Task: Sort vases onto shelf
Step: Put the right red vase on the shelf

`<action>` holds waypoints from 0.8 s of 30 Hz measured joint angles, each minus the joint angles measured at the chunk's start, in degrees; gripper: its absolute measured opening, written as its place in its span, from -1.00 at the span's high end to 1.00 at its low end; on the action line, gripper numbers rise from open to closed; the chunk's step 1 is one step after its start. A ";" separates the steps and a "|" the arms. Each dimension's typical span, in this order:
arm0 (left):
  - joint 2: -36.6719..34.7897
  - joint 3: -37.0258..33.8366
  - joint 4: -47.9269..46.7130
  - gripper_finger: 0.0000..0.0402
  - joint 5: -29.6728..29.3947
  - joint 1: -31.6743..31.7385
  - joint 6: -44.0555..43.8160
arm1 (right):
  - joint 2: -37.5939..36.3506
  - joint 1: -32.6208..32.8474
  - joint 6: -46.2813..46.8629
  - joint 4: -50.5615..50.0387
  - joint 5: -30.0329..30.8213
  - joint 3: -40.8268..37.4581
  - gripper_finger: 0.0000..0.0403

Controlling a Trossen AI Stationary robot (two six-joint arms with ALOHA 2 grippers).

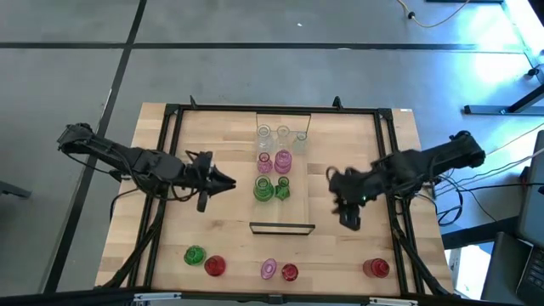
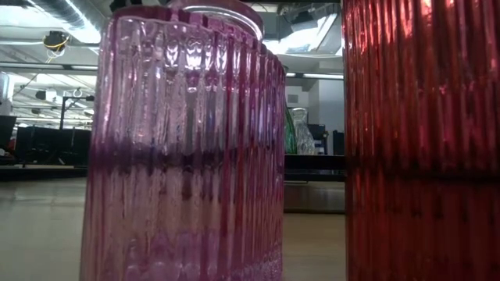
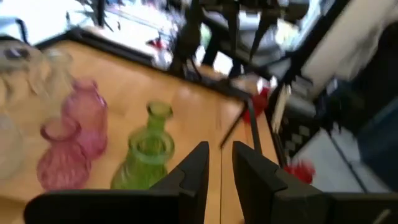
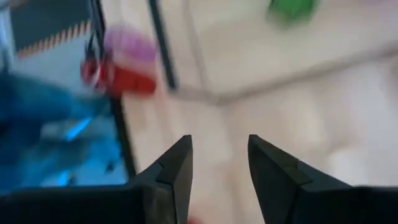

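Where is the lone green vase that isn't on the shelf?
In the high view, the green vase stands near the table's front-left corner, just left of a red vase.

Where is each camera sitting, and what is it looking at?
High view: above, looking down on the table, shelf, both arms.
Low view: at tabletop height, facing a pink vase and red vase; no arm.
Left wrist: past its fingers at green vases, also seen from above.
Right wrist: past its fingers at the tabletop.
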 joint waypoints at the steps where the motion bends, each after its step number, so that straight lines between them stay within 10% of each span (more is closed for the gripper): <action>1: 0.00 0.00 -1.28 0.68 0.92 -0.19 0.32 | -0.01 1.36 1.53 -0.01 -1.96 -1.54 0.33; 10: -0.07 0.00 -7.18 0.68 2.93 -2.70 -2.83 | -2.11 19.99 25.19 0.10 -4.09 -7.72 0.33; 24: -0.06 0.00 -11.18 0.68 2.78 -2.92 -3.03 | 4.03 49.58 64.29 3.55 16.15 -7.72 0.33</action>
